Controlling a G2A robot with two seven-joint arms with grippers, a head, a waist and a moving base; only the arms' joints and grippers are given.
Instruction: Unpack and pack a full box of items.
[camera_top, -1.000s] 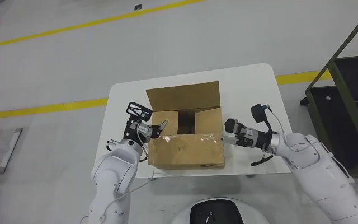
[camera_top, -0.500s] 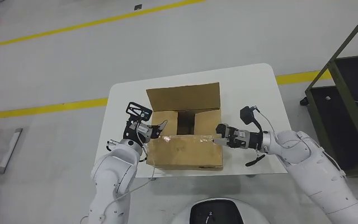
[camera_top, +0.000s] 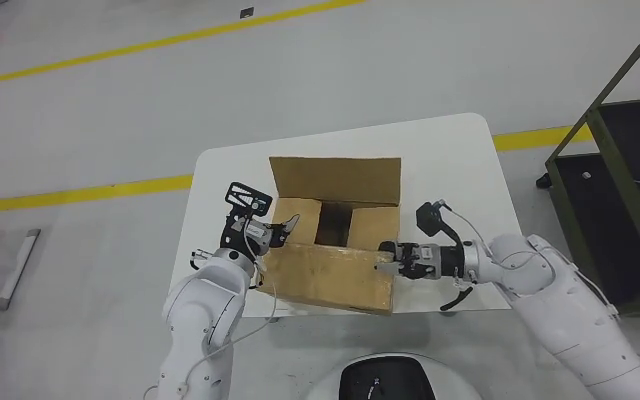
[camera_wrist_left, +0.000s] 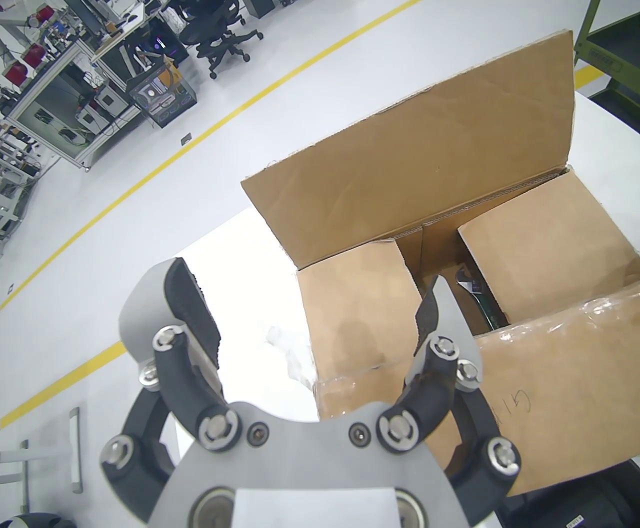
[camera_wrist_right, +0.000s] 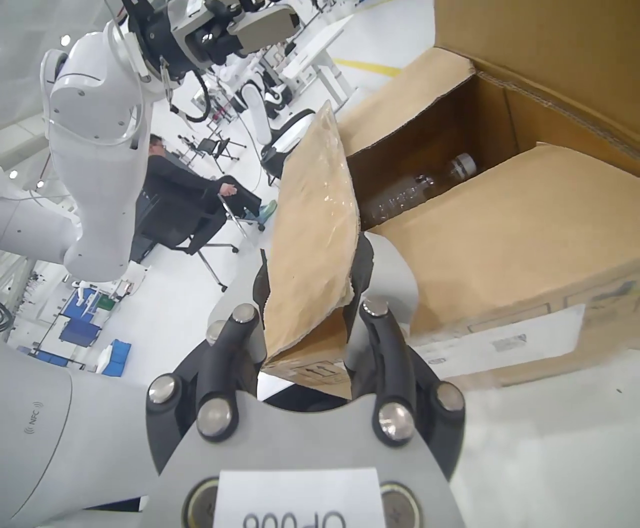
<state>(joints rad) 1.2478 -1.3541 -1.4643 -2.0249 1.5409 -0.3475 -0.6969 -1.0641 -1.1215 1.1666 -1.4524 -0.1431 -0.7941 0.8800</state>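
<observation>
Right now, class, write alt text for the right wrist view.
The right gripper has the taped flap of an open cardboard box loosely between its part-open fingers; a clear plastic bottle lies inside the box.

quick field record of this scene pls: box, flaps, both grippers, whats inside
box: cardboard box on white table, open at the top
far flap: standing up
near flap: taped, tilted out toward the robot, its edge between the right gripper's fingers
right gripper: partly open around near flap
left gripper: open, holding nothing, beside the box's left near corner
contents: clear bottle lying inside; the rest is hidden
</observation>
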